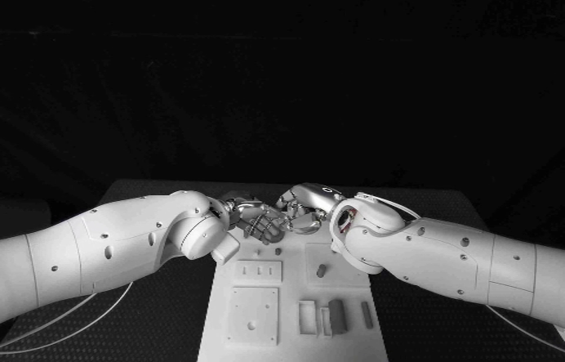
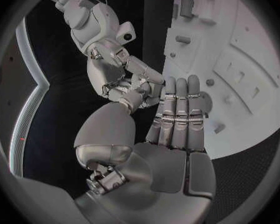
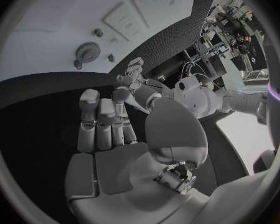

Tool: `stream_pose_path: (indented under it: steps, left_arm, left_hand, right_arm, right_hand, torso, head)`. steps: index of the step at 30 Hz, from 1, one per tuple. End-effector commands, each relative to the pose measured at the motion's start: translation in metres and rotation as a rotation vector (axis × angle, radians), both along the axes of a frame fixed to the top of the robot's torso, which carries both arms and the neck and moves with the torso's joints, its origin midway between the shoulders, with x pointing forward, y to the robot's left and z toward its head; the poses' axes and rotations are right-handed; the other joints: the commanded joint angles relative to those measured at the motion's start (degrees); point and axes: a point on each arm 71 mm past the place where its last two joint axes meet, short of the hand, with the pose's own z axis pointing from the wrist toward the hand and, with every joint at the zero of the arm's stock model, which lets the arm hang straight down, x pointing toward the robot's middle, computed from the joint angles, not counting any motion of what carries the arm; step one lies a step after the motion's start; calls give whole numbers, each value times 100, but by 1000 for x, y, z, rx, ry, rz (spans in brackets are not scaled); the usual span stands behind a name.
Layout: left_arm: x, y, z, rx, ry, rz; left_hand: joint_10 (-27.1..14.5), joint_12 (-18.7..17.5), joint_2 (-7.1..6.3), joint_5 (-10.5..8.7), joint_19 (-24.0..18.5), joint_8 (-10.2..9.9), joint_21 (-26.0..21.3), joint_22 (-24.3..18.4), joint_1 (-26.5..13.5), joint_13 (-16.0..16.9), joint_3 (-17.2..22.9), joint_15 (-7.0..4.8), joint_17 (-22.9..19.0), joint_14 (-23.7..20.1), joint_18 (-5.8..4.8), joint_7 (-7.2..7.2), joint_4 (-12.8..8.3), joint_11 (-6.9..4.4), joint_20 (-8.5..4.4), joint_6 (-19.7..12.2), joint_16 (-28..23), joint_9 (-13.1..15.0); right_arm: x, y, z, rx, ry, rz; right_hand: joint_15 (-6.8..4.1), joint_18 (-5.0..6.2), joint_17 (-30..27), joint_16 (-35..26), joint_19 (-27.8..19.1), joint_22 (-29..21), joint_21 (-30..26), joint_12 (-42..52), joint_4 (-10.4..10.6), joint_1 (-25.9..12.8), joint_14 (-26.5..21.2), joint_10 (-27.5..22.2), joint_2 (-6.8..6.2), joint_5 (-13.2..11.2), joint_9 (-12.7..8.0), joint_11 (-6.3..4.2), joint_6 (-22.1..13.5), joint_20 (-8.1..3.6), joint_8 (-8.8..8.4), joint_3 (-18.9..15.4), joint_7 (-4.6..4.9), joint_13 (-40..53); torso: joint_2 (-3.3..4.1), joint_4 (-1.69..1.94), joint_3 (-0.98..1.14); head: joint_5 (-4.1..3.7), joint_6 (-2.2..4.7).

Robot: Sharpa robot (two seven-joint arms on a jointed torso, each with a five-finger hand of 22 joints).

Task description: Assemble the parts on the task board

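Black table, task board; left hand, right hand touching, the right probably holding something, fingers apart.

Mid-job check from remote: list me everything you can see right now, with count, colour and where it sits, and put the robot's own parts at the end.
table: one, black, under everything.
task board: one, white, middle of the table, running from the near edge toward the hands.
grey parts: a few upright pieces, grey, near right area of the board; exact count is hard to tell.
small peg: one, grey, on the board just before the right arm.
gear: one, grey, flat on the board, seen from the right wrist.
left hand: one, silver, at the board's far end, fingers meeting the right hand; whether it holds anything cannot be told.
right hand: one, silver, against the left hand, probably holding something.
arms: two, white, from either side.
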Motion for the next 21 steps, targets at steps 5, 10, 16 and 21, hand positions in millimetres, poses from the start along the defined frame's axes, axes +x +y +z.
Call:
stream_pose_path:
  steps: [5,10,16,21]
  left_arm:
    - [2,-2,7,-25,-47,-5]
    - [1,-1,6,-20,-40,-4]
    - [1,0,6,-11,-41,-5]
    - [1,0,6,1,-43,-16]
  left_hand:
    - [108,56,113,125,42,84,-37,43,-46,92,72,-5,36,84,19,-190,17,-35,-20,287,-29,167]
    - [177,132,162,100,75,120,-30,100,-146,217,74,-29,109,135,15,-195,50,-76,-42,349,-9,263]
    - [158,233,234,-7,89,144,-23,183,-208,368,75,-51,247,153,8,-213,45,-99,-66,363,29,401]
    - [133,329,279,-76,107,163,-10,259,-253,496,55,-66,347,158,5,-224,38,-115,-84,364,58,529]
  right_arm:
    - [-3,3,-6,-24,30,32]
    - [-2,0,-6,-25,31,27]
    - [-1,-2,-6,-27,31,19]
    - [-1,-2,-6,-16,33,17]
  right_hand:
    - [-27,342,-10,17,-6,48,21,-6,-5,9,-4,31,61,16,5,7,319,-45,16,46,109,-10]
    - [-27,343,-10,16,-5,48,20,-7,-4,8,-4,31,60,16,5,7,320,-45,16,47,109,-10]
    - [-27,343,-11,16,-5,48,20,-8,-5,6,-4,32,57,16,4,6,320,-46,16,47,109,-11]
    - [-26,343,-12,13,-6,47,17,-10,-4,-1,-5,31,45,16,1,8,310,-46,9,46,111,-13]
  torso:
    - [-1,6,-5]
    - [2,5,-4]
    - [0,4,-1]
    - [0,1,-3]
  head:
    - [-15,-8]
    - [-19,-18]
    - [-15,-17]
    - [-20,-18]
